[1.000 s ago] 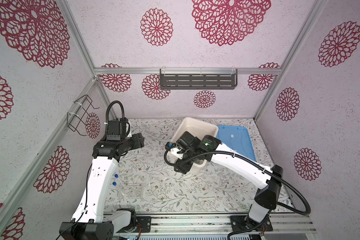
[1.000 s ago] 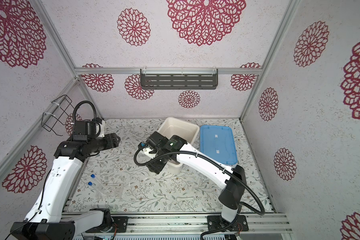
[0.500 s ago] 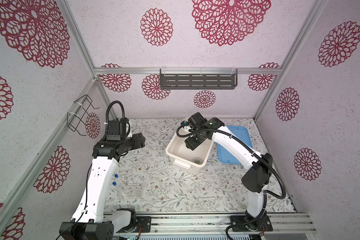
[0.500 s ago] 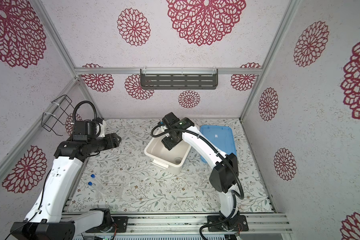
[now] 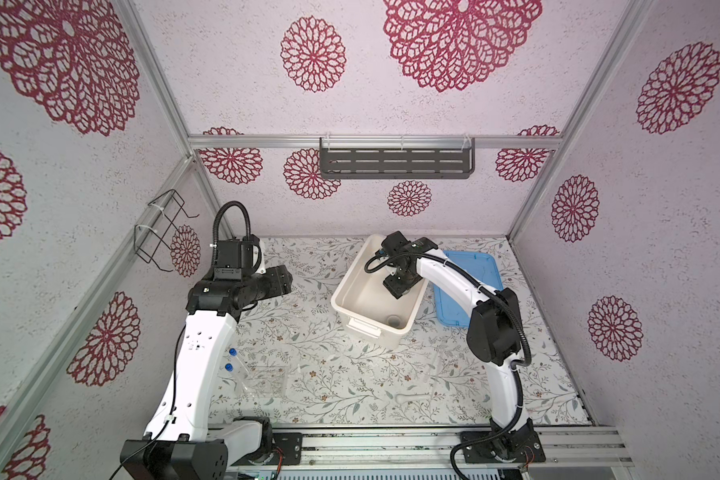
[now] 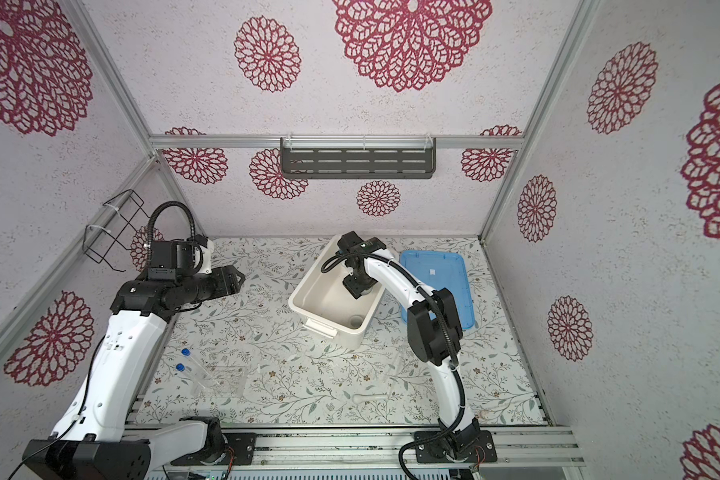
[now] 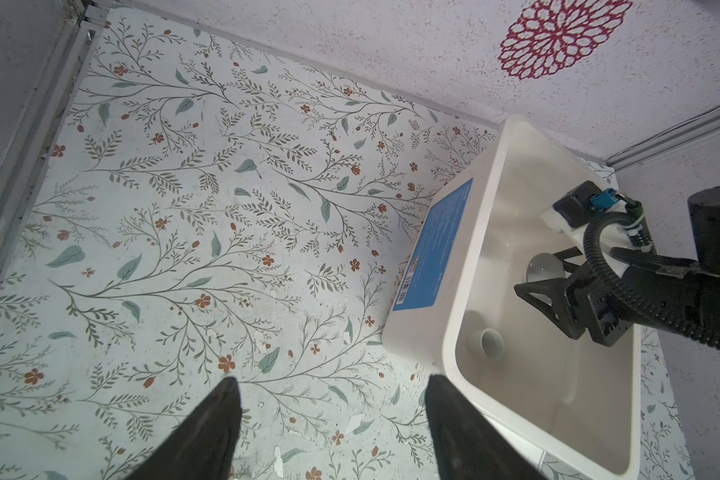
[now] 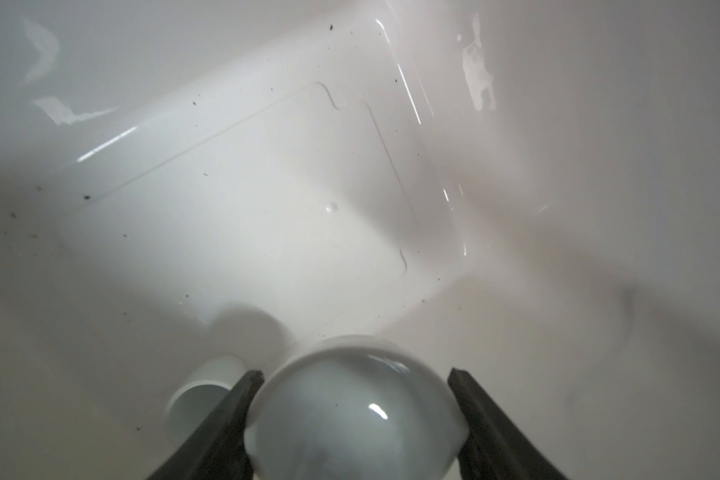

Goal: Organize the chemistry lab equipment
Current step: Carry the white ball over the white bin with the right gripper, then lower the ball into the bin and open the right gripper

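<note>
The right tool (image 8: 353, 374) is down inside the white tub (image 5: 364, 299), which stands at about 12 o'clock on the table (image 5: 308, 332). Its fingers (image 8: 242, 399) press either side of a small white bowl (image 8: 350, 424), mouth toward the wrist camera. I cannot tell whether that bowl rests on the tub floor. A second bowl (image 5: 393, 320) lies loose in the tub, at about 6 o'clock from this tool in a top view. The left tool (image 7: 333, 382) hangs over bare table at 10 o'clock, jaws apart and empty. Two blue-capped clear tubes (image 5: 228, 367) lean by the clear rack (image 5: 267, 380) at 8 o'clock, well apart from both tools, and the white pestle (image 5: 412, 397) lies at 6 o'clock. A blue lid (image 5: 479, 264) lies flat at 2 o'clock.
</note>
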`<act>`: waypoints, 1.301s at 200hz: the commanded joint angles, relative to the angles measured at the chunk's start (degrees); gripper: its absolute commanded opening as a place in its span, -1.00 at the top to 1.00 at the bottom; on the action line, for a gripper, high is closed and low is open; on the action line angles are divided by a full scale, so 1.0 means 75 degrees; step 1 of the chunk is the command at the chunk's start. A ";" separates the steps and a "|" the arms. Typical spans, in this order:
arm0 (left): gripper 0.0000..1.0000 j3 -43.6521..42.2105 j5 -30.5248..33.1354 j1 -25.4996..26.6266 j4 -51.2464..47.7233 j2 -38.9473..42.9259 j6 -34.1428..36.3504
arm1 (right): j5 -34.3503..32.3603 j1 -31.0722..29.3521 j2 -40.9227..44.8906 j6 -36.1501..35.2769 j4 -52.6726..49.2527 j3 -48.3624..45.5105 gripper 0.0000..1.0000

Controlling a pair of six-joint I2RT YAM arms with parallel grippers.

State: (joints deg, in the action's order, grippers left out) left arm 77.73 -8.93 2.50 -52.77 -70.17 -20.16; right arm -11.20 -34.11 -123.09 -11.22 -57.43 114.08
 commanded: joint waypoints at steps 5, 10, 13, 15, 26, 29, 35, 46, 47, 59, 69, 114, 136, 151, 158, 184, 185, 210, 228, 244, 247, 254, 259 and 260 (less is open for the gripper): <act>-0.47 0.0089 -0.0164 -0.0061 0.0200 -0.0054 0.0040 | -0.0454 0.0086 -0.0194 -0.1163 0.0005 0.0095 -0.40; -0.47 0.0074 -0.0158 -0.0064 0.0198 -0.0063 0.0054 | -0.0397 0.0120 -0.0248 -0.1275 -0.0037 0.0152 -0.40; -0.47 0.0068 -0.0146 -0.0064 0.0188 -0.0065 0.0067 | -0.0334 0.0137 -0.0287 -0.1356 -0.0098 0.0198 -0.40; -0.47 0.0060 -0.0131 -0.0064 0.0189 -0.0074 0.0055 | -0.0279 0.0149 -0.0311 -0.1432 -0.0138 0.0222 -0.40; -0.47 0.0051 -0.0118 -0.0064 0.0181 -0.0077 0.0069 | -0.0086 0.0187 -0.0390 -0.1736 -0.0224 0.0292 -0.40; -0.47 0.0046 -0.0120 -0.0064 0.0187 -0.0080 0.0064 | -0.0050 0.0198 -0.0401 -0.1811 -0.0236 0.0291 -0.40; -0.47 0.0051 -0.0120 -0.0064 0.0183 -0.0088 0.0064 | 0.0085 0.0211 -0.0415 -0.1950 -0.0279 0.0298 -0.40; -0.47 0.0061 -0.0131 -0.0064 0.0181 -0.0114 0.0054 | 0.0423 0.0246 -0.0416 -0.2137 -0.0310 0.0231 -0.40; -0.47 0.0057 -0.0126 -0.0064 0.0181 -0.0113 0.0053 | 0.0448 0.0247 -0.0416 -0.2143 -0.0317 0.0221 -0.40; -0.47 0.0099 -0.0130 -0.0064 0.0187 -0.0135 0.0041 | 0.0550 0.0233 -0.0510 -0.2255 -0.0464 0.0229 -0.40; -0.47 0.0122 -0.0155 -0.0064 0.0210 -0.0148 0.0031 | 0.0419 0.0224 -0.0600 -0.2245 -0.0510 0.0223 -0.40; -0.46 0.0228 -0.0173 -0.0064 0.0148 -0.0195 0.0038 | -0.0154 0.0223 -0.1062 -0.2246 -0.0632 0.0258 -0.45; -0.46 0.0222 -0.0165 -0.0064 0.0112 -0.0206 0.0058 | -0.0051 0.0203 -0.1217 -0.2151 -0.0676 0.0325 -0.48; -0.46 0.0205 -0.0163 -0.0064 0.0118 -0.0206 0.0054 | 0.0060 0.0168 -0.1337 -0.2120 -0.0816 0.0410 -0.52; -0.46 0.0200 -0.0177 -0.0064 0.0119 -0.0206 0.0040 | 0.0008 0.0143 -0.1383 -0.2110 -0.0821 0.0421 -0.53; -0.46 0.0290 -0.0173 -0.0055 0.0036 -0.0161 0.0068 | -0.0039 0.0108 -0.1479 -0.2033 -0.0852 0.0504 -0.62; -0.46 0.0295 -0.0165 -0.0060 0.0027 -0.0160 0.0071 | -0.0040 0.0107 -0.1475 -0.2032 -0.0845 0.0504 -0.63; -0.46 0.0416 -0.0048 -0.0063 -0.0144 -0.0104 0.0148 | -0.0226 0.0061 -0.1298 -0.1940 -0.0761 0.0498 -0.74; -0.47 0.0428 -0.0031 -0.0064 -0.0151 -0.0034 0.0134 | -0.0270 0.0048 -0.1106 -0.1844 -0.0754 0.0624 -0.77; -0.47 0.0418 -0.0040 -0.0064 -0.0157 0.0045 0.0070 | -0.0264 0.0036 -0.0898 -0.1723 -0.0769 0.0760 -0.80; -0.47 0.0417 -0.0049 -0.0064 -0.0156 0.0059 0.0060 | -0.0263 0.0036 -0.0847 -0.1691 -0.0780 0.0783 -0.80; -0.47 0.0417 -0.0059 -0.0064 -0.0138 0.0089 0.0041 | -0.0270 0.0036 -0.0741 -0.1623 -0.0791 0.0828 -0.85; -0.47 0.0411 -0.0080 -0.0058 -0.0134 0.0118 0.0032 | -0.0276 0.0027 -0.0671 -0.1576 -0.0803 0.0833 -0.87; -0.47 0.0414 -0.0084 -0.0061 -0.0129 0.0126 0.0024 | -0.0270 0.0026 -0.0649 -0.1569 -0.0809 0.0832 -0.88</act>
State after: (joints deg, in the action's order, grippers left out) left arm 79.70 -9.65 2.46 -53.49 -70.91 -19.79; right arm -11.99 -33.65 -133.95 -25.28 -61.80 117.67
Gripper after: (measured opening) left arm 0.733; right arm 0.919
